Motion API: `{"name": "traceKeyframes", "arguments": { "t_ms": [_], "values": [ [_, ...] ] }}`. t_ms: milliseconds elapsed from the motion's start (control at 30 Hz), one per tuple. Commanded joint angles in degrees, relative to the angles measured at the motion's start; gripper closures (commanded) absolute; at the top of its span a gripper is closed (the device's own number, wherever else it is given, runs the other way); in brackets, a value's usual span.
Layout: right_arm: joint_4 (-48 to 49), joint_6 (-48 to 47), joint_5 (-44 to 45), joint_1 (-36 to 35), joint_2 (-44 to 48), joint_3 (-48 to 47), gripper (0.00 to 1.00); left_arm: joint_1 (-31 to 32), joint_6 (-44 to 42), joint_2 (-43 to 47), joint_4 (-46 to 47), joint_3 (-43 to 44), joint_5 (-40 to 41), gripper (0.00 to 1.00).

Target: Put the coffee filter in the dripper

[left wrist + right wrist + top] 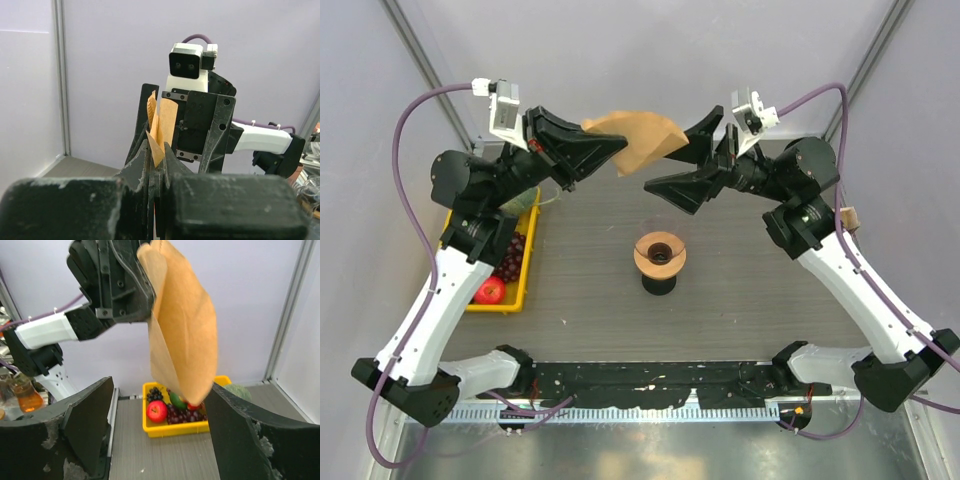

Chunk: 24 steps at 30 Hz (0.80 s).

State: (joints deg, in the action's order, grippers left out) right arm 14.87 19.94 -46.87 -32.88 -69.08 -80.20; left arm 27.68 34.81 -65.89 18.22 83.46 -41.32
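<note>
coffee filter [640,142]: thin matt tan paper | dripper [642,258]: glossy orange-brown | table [750,300] under dripper: matt grey, fine-grained | tray [527,270] left of dripper: smooth yellow plastic

No text, label, brand or number is legible anywhere.

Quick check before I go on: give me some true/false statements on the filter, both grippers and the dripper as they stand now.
1. The left gripper is shut on the coffee filter. True.
2. The coffee filter already sits in the dripper. False: it is held in the air, clear of the dripper.
3. The right gripper is clamped on the filter. False: its jaws stand open.
4. The dripper stands upright on the table. True.
</note>
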Motion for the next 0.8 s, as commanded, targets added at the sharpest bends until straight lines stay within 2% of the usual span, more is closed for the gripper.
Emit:
{"name": "traceKeyframes", "arguments": {
  "t_ms": [0,200,333,500,533,567,600,667,700,767],
  "values": [
    [9.8,4.6,1.4,-1.7,-2.0,-4.1,0.23,0.7,4.2,-0.6,5.0,2.7,2.2,1.00],
    [11.0,4.6,1.2,-3.0,-4.0,-4.5,0.31,1.6,5.7,-1.6,5.3,4.5,2.5,1.00],
    [11.5,4.8,1.1,-3.1,-4.7,-4.8,0.43,2.0,6.1,-1.8,6.1,4.6,2.6,1.00],
    [12.0,5.0,1.1,-3.1,-5.3,-5.8,0.67,2.1,6.1,-1.3,6.0,3.6,2.7,1.00],
    [12.0,5.1,1.1,-3.1,-5.4,-5.8,0.78,2.2,6.1,-1.2,6.0,3.2,2.9,1.00],
    [11.9,5.1,1.1,-3.2,-5.5,-5.9,0.83,2.2,6.0,-1.2,5.9,2.9,3.2,1.00],
    [11.8,5.0,1.1,-3.1,-5.4,-5.9,0.93,2.2,6.0,-1.0,5.8,2.5,3.3,1.00],
    [10.0,3.8,1.0,-3.0,-4.9,-5.8,0.95,2.2,5.2,-0.6,5.3,1.9,3.1,1.00],
    [8.1,2.6,0.6,-2.9,-4.5,-5.5,0.95,2.2,4.5,-0.2,4.7,1.6,2.9,0.91],
    [4.7,0.2,-0.4,-2.4,-3.4,-5.1,0.95,1.5,1.9,0.7,2.5,1.2,0.7,0.62]
  ]
}}
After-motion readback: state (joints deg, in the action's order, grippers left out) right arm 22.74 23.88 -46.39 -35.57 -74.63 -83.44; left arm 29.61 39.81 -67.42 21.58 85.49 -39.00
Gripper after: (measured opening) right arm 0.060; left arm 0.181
